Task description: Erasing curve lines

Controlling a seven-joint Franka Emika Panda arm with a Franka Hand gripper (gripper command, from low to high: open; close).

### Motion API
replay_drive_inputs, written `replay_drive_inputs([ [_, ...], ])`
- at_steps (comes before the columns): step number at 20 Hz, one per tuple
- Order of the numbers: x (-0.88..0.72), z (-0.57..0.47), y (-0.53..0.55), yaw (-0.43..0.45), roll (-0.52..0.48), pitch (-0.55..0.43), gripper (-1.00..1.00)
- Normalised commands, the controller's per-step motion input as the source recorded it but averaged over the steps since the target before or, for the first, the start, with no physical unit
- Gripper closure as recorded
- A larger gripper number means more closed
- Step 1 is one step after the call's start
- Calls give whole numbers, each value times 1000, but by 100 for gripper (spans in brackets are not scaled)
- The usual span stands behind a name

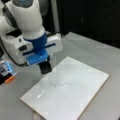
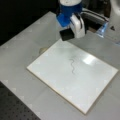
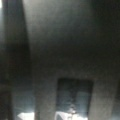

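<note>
Tool [image 1: 45, 67]: carries a black block at its tip, hovering over the whiteboard's [image 1: 82, 97] edge; fingers closed on the block.
Curve lines [image 2: 72, 66]: unerased, near the board's middle in both front views, apart from the block.
Whiteboard: flat on the grey tabletop [image 2: 30, 37].

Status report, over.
Claw above the whiteboard's edge, carrying a dark block. Curve lines intact, unerased. Nothing between claw and lines.

The white arm [image 1: 25, 17] reaches down with a blue wrist [image 1: 37, 47]; its hand [image 1: 45, 67] hangs well above the table, a dark block at the tip, in both front views
</note>
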Motion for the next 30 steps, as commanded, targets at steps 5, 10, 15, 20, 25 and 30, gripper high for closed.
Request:
replay_drive_inputs([
  [5, 43, -44, -57, -159, -99, -18, 100],
  [10, 33, -166, -83, 37, -43, 33, 100],
  [15, -33, -306, -134, 68, -40, -38, 100],
  [20, -194, -276, -127, 88, -43, -96, 100],
  [25, -257, -235, -57, 115, -50, -172, 100],
  [30, -259, -275, 32, 109, -52, -220, 100],
])
